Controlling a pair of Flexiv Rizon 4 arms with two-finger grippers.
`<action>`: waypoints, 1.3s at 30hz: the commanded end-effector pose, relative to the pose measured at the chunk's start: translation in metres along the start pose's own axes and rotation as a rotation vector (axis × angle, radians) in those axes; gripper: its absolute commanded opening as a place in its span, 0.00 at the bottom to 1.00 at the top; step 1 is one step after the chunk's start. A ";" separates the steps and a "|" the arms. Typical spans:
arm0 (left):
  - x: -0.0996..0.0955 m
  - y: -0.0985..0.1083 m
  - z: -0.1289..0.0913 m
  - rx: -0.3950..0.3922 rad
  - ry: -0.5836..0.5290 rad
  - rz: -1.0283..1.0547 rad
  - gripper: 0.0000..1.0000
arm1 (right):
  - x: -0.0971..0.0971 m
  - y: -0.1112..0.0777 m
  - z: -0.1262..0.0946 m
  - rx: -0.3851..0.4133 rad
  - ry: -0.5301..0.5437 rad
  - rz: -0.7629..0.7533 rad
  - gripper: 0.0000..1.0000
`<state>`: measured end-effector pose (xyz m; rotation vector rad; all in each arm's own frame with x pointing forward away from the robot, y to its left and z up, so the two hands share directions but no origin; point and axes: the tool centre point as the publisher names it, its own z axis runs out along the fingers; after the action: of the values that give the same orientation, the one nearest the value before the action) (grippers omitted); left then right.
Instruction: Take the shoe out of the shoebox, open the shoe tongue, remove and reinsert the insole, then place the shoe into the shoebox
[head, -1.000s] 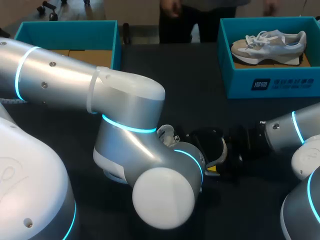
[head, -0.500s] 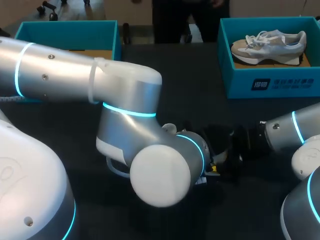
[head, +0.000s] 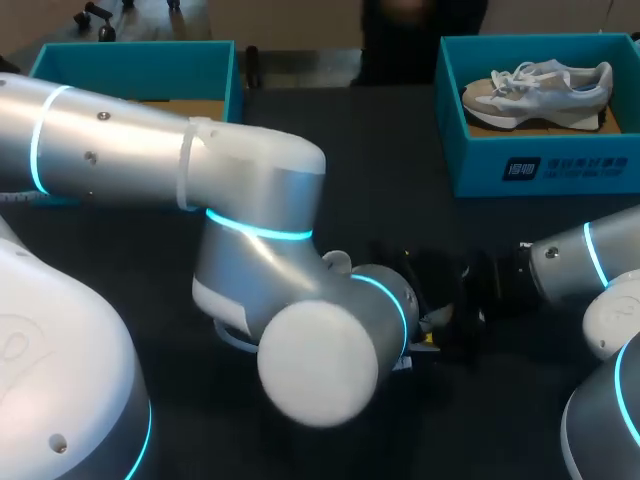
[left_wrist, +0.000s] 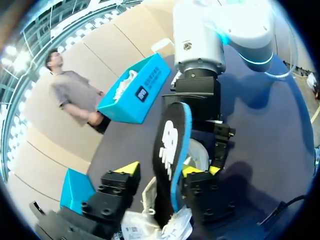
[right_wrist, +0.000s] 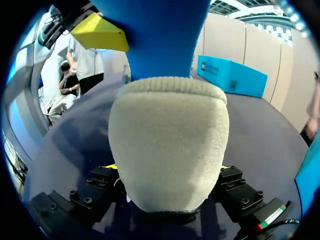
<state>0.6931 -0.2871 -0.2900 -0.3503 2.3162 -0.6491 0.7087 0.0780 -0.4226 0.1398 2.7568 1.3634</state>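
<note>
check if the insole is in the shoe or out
Partly out: the insole stands upright, most of it clear above the shoe, its lower end down inside the opening behind the heel.

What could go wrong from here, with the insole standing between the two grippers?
1. The insole stands upright, its lower end seemingly in the shoe that the right gripper clamps at the heel; it may bend or catch.
2. The left gripper is very near the right one; they could knock together.
3. The left arm hides the shoe from the head view.
</note>
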 end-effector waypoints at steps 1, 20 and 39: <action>0.004 0.003 -0.010 0.019 -0.055 0.005 0.88 | 0.001 0.001 0.001 0.003 -0.003 -0.001 0.00; 0.010 0.002 0.000 0.148 -0.215 0.123 0.69 | 0.001 0.001 0.001 0.003 -0.003 -0.001 0.00; 0.017 0.005 0.023 0.165 -0.280 0.148 0.40 | 0.001 0.001 0.001 0.003 -0.003 -0.001 0.00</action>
<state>0.6964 -0.2984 -0.3083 -0.1683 2.0695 -0.6605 0.7087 0.0780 -0.4226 0.1398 2.7568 1.3634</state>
